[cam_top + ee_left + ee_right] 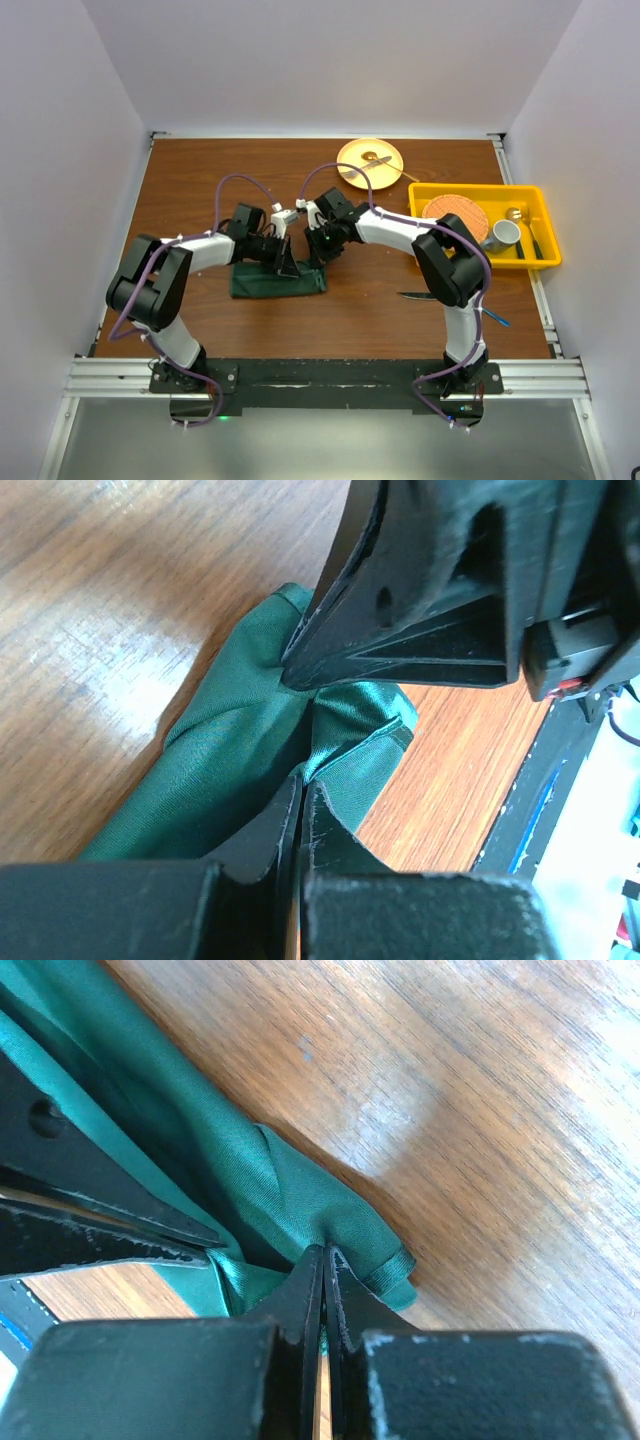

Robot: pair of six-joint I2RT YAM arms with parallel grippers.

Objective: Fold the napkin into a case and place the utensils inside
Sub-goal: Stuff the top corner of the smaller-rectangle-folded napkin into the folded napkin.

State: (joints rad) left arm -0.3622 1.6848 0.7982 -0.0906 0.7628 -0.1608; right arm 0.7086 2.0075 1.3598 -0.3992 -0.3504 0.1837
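The dark green napkin [262, 282] lies as a bunched, folded strip on the wooden table between the two arms. My left gripper [289, 264] is shut on a fold of the napkin [235, 755] near its right end, and my right gripper [318, 254] is shut on the napkin's hemmed corner [210, 1140] right beside it. Both grippers' fingers nearly touch each other. The dark-handled knife [416, 296] lies on the table by the right arm. The blue fork [497, 319] lies to the right of that arm, partly hidden.
A yellow plate [370, 160] with a metal utensil sits at the back. A yellow bin [532, 200] at the right holds an orange disc, a cup and metal cutlery. White walls enclose the table.
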